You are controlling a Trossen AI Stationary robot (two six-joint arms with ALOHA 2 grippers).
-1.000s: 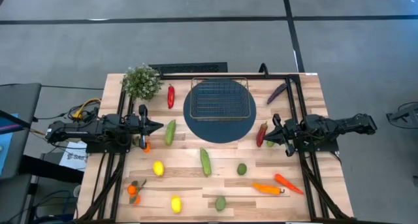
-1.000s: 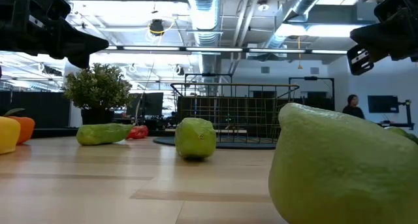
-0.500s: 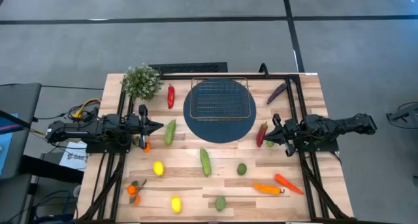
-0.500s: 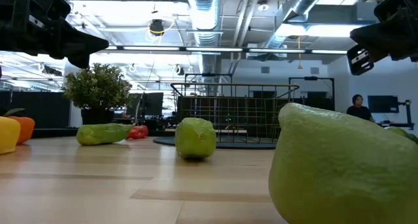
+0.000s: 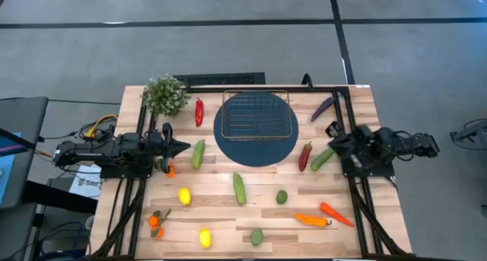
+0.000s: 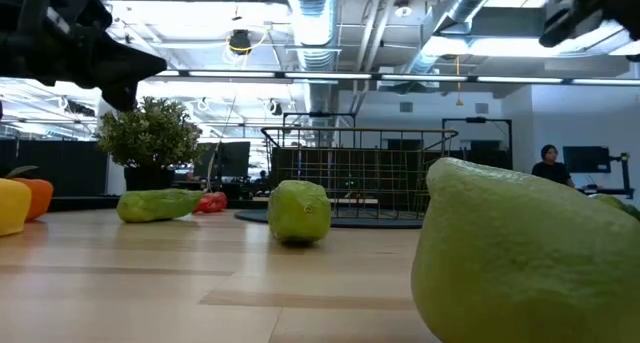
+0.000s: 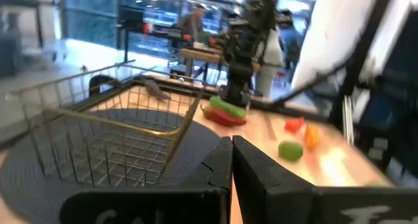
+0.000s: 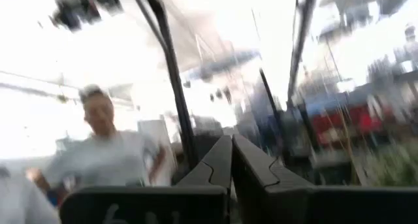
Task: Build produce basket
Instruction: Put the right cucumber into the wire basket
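The wire basket [image 5: 257,116] stands on a round dark blue mat [image 5: 256,151] at the table's far middle; it also shows in the left wrist view [image 7: 98,136]. Produce lies loose on the wood: cucumbers [image 5: 198,154] [image 5: 240,188] [image 5: 322,159], red peppers [image 5: 199,112] [image 5: 305,156], lemons [image 5: 184,195], limes [image 5: 281,197], carrots [image 5: 312,220], an eggplant [image 5: 322,107]. My left gripper [image 5: 181,147] hovers shut and level at the left, beside a cucumber. My right gripper [image 5: 332,138] is shut at the right, tipped upward above the cucumber and pepper there.
A bushy green plant [image 5: 165,95] stands at the far left corner. Dark frame rails [image 5: 346,101] run along the table's far and right sides. A person [image 8: 98,152] shows in the room beyond the table. Bare wood lies between the mat and the near produce.
My right gripper has risen and tipped its fingers upward, away from the table; the green cucumber beside the red pepper, which it covered from above, now shows. My left gripper has rolled a little about its own line and stays in place. No produce has moved.
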